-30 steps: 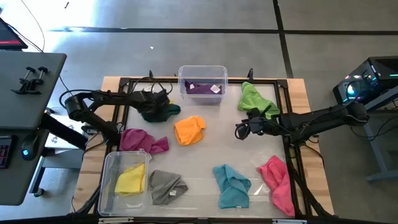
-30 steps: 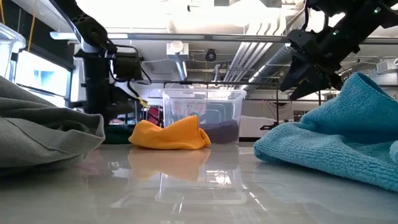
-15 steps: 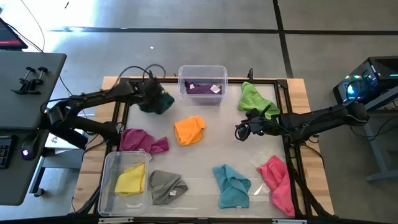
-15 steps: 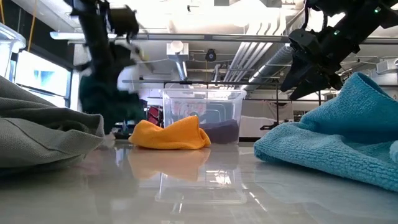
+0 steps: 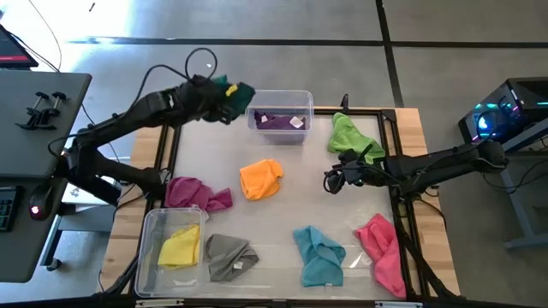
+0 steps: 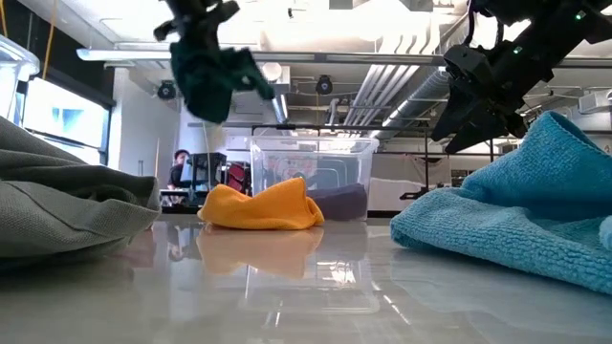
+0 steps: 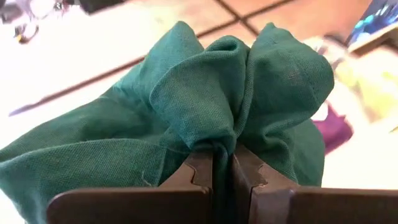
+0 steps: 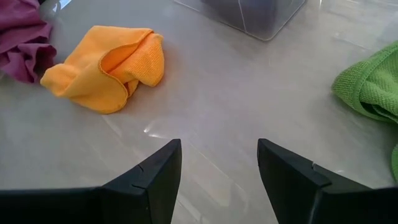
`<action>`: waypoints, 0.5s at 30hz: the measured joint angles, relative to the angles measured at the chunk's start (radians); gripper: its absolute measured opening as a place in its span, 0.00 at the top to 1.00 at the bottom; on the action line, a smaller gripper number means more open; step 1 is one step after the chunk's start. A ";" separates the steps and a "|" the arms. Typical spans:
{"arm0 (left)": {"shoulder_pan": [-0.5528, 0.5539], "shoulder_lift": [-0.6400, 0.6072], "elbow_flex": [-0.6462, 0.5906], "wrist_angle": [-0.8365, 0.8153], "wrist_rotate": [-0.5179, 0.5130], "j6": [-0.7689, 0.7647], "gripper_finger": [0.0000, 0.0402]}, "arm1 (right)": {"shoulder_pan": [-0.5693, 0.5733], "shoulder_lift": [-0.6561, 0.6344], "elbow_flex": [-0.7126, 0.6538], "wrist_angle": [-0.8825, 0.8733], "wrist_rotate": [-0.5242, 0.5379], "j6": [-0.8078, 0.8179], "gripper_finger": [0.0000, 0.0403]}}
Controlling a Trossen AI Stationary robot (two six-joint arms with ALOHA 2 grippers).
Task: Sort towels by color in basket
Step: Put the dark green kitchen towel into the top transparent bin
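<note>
The dark green towel (image 5: 233,91) is bunched in my shut left gripper (image 5: 218,92), high above the table's far-left part, just left of the far clear bin (image 5: 300,101). That bin holds the purple towel (image 5: 276,121). In the low view the green towel (image 6: 206,78) hangs in the air. My right gripper (image 5: 329,181) is open and hovers over bare table right of the orange towel (image 5: 261,178), which lies crumpled on the table. The yellow towel (image 5: 180,246) lies in the near-left clear bin (image 5: 147,257). My left gripper pinches a gathered fold of the dark green towel (image 7: 214,140) between its two fingers (image 7: 198,174), with several bunched layers. The towel is lifted clear of the table and hangs slack below the gripper in the low view (image 6: 206,78).
On the table lie the lime towel (image 5: 353,137) at far right, magenta (image 5: 195,192) at left, grey (image 5: 229,255) and cyan (image 5: 319,252) near the front edge, and pink (image 5: 381,248) at near right. A black frame (image 5: 171,154) edges the table. A person (image 6: 182,167) shows in the room behind.
My left gripper has risen from the table's far-left part with the dark green towel and swung toward the far edge and the far bin. The towel, first on the table, is now lifted clear.
</note>
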 joint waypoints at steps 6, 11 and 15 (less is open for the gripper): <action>-0.037 0.037 0.057 0.164 0.016 0.068 0.99 | 0.000 0.000 0.000 0.000 0.006 0.000 0.49; -0.071 0.096 0.061 0.321 0.079 0.115 0.99 | 0.000 0.000 0.000 0.000 0.009 0.003 0.49; -0.098 0.161 0.061 0.419 0.151 0.116 0.99 | 0.000 0.000 0.000 0.000 0.009 0.003 0.49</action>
